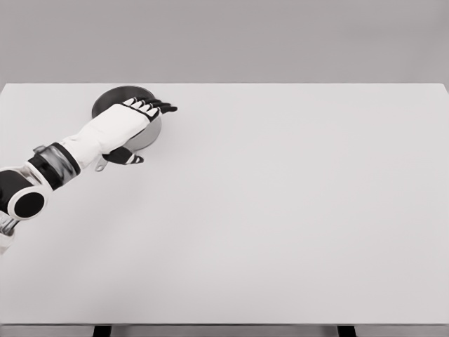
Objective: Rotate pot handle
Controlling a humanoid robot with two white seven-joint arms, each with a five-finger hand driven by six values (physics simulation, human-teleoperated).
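In the upper left of the frame the left hand (133, 119) lies flat over the pot (119, 98), fingers (158, 107) stretched out past its right rim and the thumb hanging below, holding nothing. The handle is hidden but for its looped end, probably beneath the palm, which looks placed to push it round. The pot sits near the counter's (280, 210) back edge, on the left.
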